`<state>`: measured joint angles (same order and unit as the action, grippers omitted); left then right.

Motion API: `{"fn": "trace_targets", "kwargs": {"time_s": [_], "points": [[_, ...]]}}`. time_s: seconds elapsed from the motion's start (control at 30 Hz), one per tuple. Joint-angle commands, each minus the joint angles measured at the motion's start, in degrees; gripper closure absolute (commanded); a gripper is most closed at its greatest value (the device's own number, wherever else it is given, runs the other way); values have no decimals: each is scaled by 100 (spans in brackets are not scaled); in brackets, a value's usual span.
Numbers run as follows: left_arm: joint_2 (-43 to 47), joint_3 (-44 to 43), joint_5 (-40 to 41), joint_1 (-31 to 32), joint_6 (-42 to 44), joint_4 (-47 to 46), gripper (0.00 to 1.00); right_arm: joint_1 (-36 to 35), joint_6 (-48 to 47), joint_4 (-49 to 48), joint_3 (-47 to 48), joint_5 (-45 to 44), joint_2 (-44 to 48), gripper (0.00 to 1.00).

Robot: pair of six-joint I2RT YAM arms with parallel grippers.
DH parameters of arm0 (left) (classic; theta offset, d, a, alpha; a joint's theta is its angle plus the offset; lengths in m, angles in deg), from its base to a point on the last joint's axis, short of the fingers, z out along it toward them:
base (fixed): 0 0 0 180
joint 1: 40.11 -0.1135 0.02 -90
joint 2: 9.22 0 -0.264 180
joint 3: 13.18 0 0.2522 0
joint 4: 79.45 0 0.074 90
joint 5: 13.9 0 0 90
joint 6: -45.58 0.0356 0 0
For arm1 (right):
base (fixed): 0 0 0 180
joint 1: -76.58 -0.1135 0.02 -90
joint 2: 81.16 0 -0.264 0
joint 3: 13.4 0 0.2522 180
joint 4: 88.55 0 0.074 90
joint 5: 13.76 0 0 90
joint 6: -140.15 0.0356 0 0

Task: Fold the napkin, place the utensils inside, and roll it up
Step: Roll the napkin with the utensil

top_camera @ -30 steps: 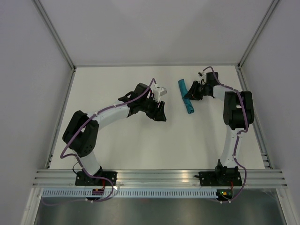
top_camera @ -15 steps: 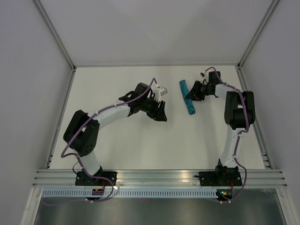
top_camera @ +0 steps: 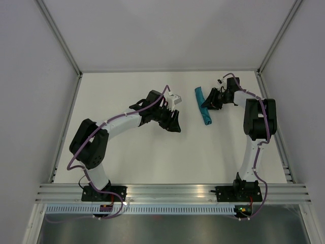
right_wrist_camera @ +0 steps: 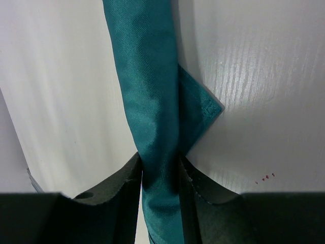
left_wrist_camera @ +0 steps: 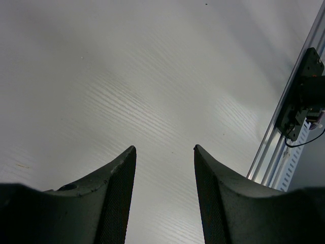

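The napkin [top_camera: 202, 107] is a dark teal cloth rolled into a narrow bundle on the white table, right of centre at the back. In the right wrist view the napkin [right_wrist_camera: 152, 91] runs between my fingers, with a hemmed corner sticking out to the right. My right gripper [top_camera: 208, 98] is shut on the roll near its middle; its jaws press both sides of the cloth [right_wrist_camera: 160, 162]. My left gripper [top_camera: 174, 123] is open and empty over bare table, well left of the roll [left_wrist_camera: 165, 148]. No utensils show; the roll may hide them.
The table's aluminium near-edge rail [left_wrist_camera: 284, 117] with a black bracket shows at the right of the left wrist view. Metal frame posts and grey walls bound the table [top_camera: 127, 147] on three sides. A slotted rail [top_camera: 172, 192] runs along the near edge.
My right gripper has shifted slightly right and towards the front with the whole roll. My left arm has barely moved.
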<state>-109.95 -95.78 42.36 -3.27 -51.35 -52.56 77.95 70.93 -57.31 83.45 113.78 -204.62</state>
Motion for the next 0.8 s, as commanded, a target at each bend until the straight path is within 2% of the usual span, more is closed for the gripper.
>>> {"fn": "trace_targets", "kwargs": {"time_s": [0.0, 0.77], "points": [[-87, -200, -212, 16, -203, -65, 45, 13, 234, 186, 243, 183, 76, 61], [-210, -253, -274, 16, -211, -64, 45, 118, 146, 265, 331, 254, 191, 61]]}}
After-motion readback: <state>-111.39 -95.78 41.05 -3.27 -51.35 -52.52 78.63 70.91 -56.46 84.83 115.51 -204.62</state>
